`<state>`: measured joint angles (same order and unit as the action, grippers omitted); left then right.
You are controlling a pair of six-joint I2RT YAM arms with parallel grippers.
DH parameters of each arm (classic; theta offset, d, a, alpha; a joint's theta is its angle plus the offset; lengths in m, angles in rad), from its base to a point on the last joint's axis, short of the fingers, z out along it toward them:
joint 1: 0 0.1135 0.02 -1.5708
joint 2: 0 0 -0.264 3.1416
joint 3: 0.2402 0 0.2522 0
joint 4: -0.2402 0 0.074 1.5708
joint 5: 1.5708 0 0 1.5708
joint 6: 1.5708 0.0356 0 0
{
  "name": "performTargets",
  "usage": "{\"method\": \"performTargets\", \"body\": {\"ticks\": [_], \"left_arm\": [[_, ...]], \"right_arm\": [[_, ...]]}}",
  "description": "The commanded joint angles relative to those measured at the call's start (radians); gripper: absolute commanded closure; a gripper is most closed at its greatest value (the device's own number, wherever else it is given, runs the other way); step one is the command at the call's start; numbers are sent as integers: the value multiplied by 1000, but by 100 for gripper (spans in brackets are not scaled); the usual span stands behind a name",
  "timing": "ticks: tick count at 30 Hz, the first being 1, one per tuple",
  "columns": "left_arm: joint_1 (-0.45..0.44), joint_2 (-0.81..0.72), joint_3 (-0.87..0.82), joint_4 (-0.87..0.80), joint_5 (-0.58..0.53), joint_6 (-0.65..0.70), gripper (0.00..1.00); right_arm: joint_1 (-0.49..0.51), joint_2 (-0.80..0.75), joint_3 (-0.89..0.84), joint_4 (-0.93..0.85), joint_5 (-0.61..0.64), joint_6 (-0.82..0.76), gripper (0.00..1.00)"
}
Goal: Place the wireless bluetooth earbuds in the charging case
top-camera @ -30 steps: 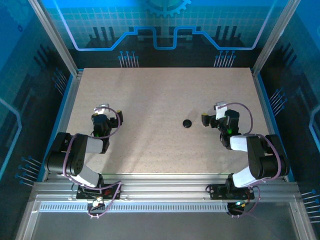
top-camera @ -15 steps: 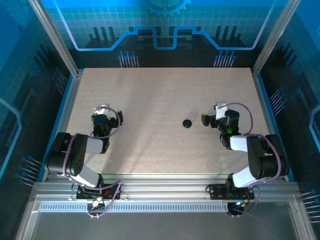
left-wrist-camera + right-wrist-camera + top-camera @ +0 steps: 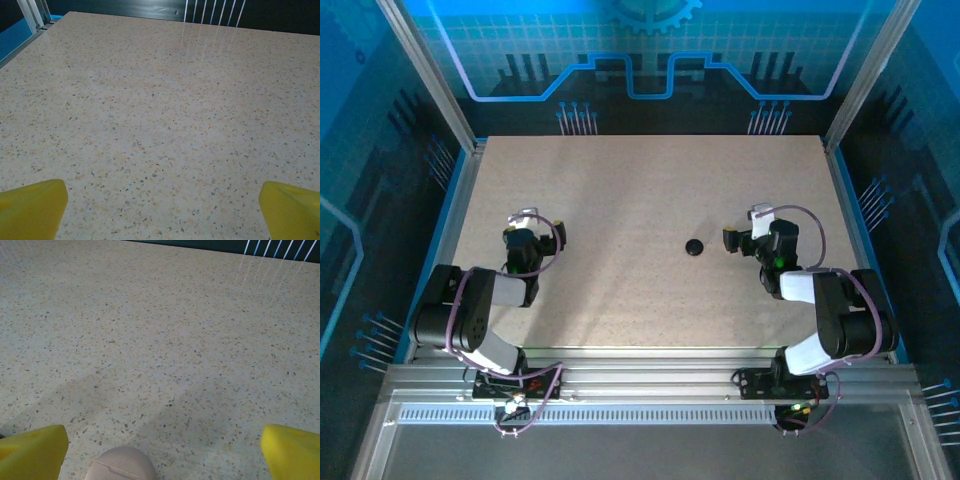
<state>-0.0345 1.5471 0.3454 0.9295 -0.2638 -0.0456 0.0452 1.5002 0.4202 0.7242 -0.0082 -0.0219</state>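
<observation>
A small black round charging case [image 3: 694,246] sits on the speckled beige tabletop [image 3: 640,190]; it is too small to tell if it is lidded or what it holds. A pale pink rounded case [image 3: 122,466] with a seam across it lies between the yellow fingers [image 3: 35,447] of the right gripper [image 3: 163,446], which is spread wide and touches nothing. The black case lies near, to that gripper's left. The left gripper [image 3: 162,202] also gapes wide over bare tabletop.

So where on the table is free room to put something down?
The far half of the table is bare, also the middle between the left gripper and the black round case. Crowded near the right gripper: a pale pink rounded thing lies there.
</observation>
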Motion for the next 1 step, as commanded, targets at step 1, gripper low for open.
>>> {"method": "performTargets", "body": {"ticks": [1], "left_arm": [[8, 4, 18, 32, 19, 16, 1]], "right_arm": [[-6, 5, 16, 20, -12, 9, 0]]}}
